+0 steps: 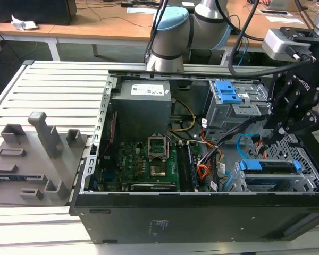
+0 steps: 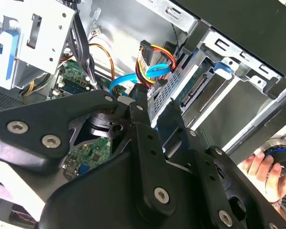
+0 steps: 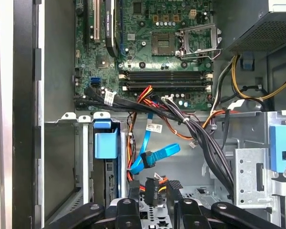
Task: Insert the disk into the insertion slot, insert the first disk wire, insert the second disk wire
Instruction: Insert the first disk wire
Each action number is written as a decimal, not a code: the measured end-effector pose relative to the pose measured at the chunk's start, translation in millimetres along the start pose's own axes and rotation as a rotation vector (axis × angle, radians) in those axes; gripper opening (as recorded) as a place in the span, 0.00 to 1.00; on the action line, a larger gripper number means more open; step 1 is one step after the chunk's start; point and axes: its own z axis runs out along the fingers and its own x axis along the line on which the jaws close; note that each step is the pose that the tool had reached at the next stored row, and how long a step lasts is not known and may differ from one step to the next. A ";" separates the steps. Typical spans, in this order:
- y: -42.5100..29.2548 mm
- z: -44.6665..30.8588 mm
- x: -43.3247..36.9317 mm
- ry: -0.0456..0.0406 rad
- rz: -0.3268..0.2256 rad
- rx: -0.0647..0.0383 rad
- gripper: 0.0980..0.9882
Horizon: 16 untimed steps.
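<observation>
The disk [image 1: 268,167], in its bright blue frame, lies inside the insertion slot [image 1: 310,164], the low perforated cage at the exterior view's right. Its blue tab [image 3: 106,143] points toward the motherboard. My gripper [image 1: 271,135] hangs just above the cage's rear end. In both wrist views its fingers [image 3: 133,205] stand apart with nothing clamped between them. The first disk wire [image 2: 157,55], with orange, red and yellow leads on a dark plug, sits just past the fingertips at the back of the cage. I cannot tell if it is seated. The second disk wire [image 3: 155,155] loops loose beside it.
A taller grey cage with blue latches [image 1: 228,93] stands behind the slot. A thick black cable bundle [image 3: 205,138] crosses beside the wires. The motherboard [image 1: 149,159] and power supply [image 1: 143,106] take up the case's other half. A person's hand [image 2: 269,167] rests outside the case.
</observation>
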 end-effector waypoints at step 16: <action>-0.8 13.7 -0.2 0.0127 0.025 0.000 0.07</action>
